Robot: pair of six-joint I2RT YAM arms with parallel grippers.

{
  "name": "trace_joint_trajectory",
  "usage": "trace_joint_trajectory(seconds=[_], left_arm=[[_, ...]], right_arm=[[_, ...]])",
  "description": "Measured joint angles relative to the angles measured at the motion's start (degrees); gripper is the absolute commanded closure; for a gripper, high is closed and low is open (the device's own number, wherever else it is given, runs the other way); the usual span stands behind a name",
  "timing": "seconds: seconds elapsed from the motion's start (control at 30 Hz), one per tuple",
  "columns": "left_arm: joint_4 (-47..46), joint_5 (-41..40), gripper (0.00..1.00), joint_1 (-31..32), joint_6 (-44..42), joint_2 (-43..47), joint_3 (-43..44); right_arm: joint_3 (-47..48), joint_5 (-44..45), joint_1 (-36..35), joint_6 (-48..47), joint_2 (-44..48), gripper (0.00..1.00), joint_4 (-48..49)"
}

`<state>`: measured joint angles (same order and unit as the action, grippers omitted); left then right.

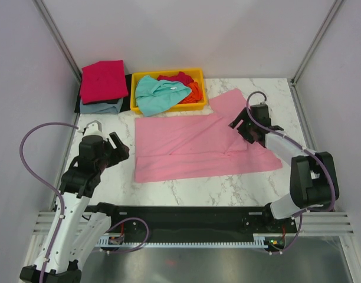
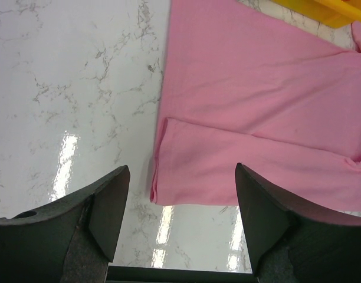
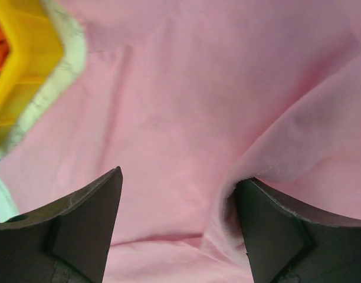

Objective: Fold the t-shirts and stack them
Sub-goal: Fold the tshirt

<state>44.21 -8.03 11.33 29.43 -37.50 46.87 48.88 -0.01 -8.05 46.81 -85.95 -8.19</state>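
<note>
The light pink t-shirt (image 1: 192, 147) lies spread on the marble table, its lower part folded up over itself. My left gripper (image 1: 117, 147) hovers open just off the shirt's left edge; in the left wrist view its jaws (image 2: 181, 177) frame the folded near-left corner of the pink shirt (image 2: 257, 88), with nothing between them. My right gripper (image 1: 240, 128) is open low over the shirt's right side. In the right wrist view (image 3: 179, 183) a raised ridge of pink shirt (image 3: 186, 106) rests against the inner face of the right finger (image 3: 269, 230).
A folded crimson t-shirt (image 1: 104, 79) sits on a grey-blue one (image 1: 101, 108) at the back left. The yellow tray (image 1: 198, 72) behind the pink shirt holds teal (image 1: 157, 94), red (image 1: 177, 78) and orange (image 1: 195, 91) t-shirts. Frame posts and walls stand on both sides.
</note>
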Motion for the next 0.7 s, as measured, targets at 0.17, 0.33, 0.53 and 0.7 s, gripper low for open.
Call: trace_joint_trajectory(seconds=[0.17, 0.33, 0.53, 0.7], left_arm=[[0.00, -0.79, 0.20, 0.00, 0.00, 0.94, 0.00], [-0.02, -0.87, 0.20, 0.00, 0.00, 1.11, 0.00], [-0.02, -0.87, 0.20, 0.00, 0.00, 1.18, 0.00], [-0.02, -0.81, 0.21, 0.00, 0.00, 1.03, 0.00]], right_arm=[[10.47, -0.09, -3.85, 2.21, -7.30, 0.16, 0.17], [30.03, -2.12, -4.92, 2.29, -23.28, 0.14, -1.66], [45.79, 1.66, -4.92, -1.44, -30.91, 0.10, -13.07], [41.79, 8.46, -4.00, -5.99, -24.57, 0.12, -17.64]])
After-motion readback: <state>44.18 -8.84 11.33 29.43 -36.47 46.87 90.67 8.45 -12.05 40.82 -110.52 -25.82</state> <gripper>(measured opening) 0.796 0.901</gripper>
